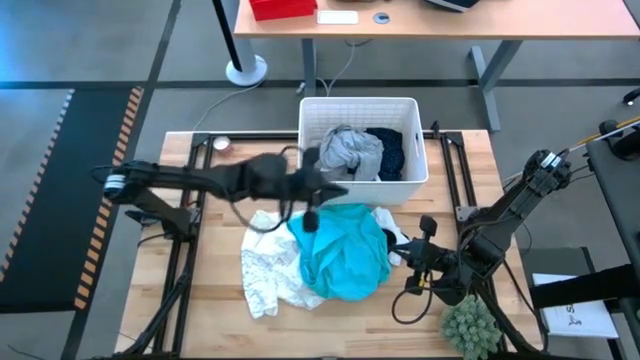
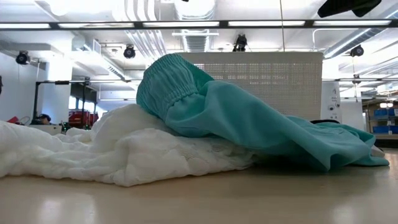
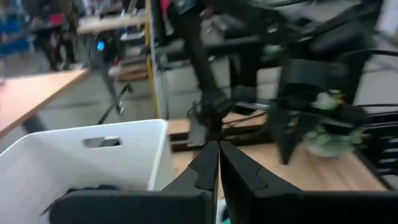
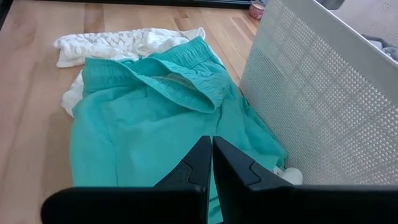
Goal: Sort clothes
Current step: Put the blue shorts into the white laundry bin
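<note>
A turquoise garment [image 1: 345, 250] lies on the table, partly over a white lacy garment [image 1: 262, 268]. Both also show in the low view, the turquoise garment [image 2: 249, 118] on top of the white one [image 2: 93, 149]. A grey garment [image 1: 350, 150] and a dark navy one [image 1: 392, 150] lie in the white bin [image 1: 412, 110]. My left gripper [image 1: 338, 190] is shut and empty above the table by the bin's near wall, as the left wrist view [image 3: 219, 152] shows. My right gripper [image 1: 398, 255] is shut, well above the table at the turquoise garment's right edge [image 4: 212, 144]. My right gripper points its shut fingers slantwise down from the table's right over the turquoise garment's right part [image 4: 186, 134]. They do not touch the cloth.
The bin's perforated wall [image 4: 323, 93] stands close beside my right gripper. A small dark and white piece [image 1: 392, 228] lies between the bin and the turquoise garment. A green plant [image 1: 470, 328] stands at the near right corner. A desk [image 1: 450, 20] stands beyond the far edge.
</note>
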